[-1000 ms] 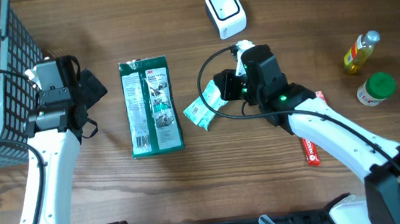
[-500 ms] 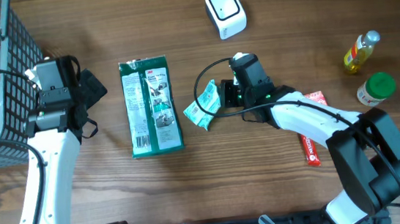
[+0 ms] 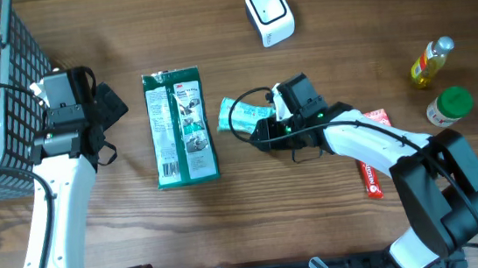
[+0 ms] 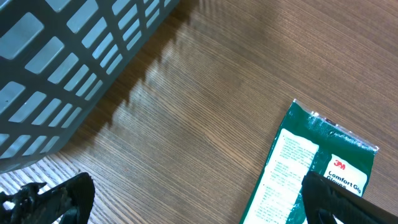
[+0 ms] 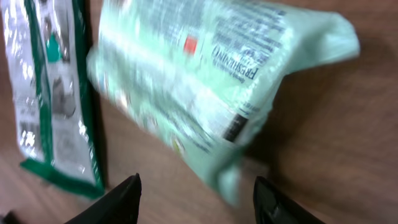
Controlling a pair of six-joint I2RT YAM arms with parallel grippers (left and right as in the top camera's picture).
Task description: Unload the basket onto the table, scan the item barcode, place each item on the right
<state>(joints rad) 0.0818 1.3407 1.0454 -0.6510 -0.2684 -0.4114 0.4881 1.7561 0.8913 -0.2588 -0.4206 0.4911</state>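
Jaws of right end effector (image 5: pixel 198 185) apart, empty, near mint pouch (image 5: pixel 205 68).

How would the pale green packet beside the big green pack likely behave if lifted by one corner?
The pale green packet looks crumpled and creased, so it would probably flop and sag. Its thin film suggests it is light. The glossy surface may slip.
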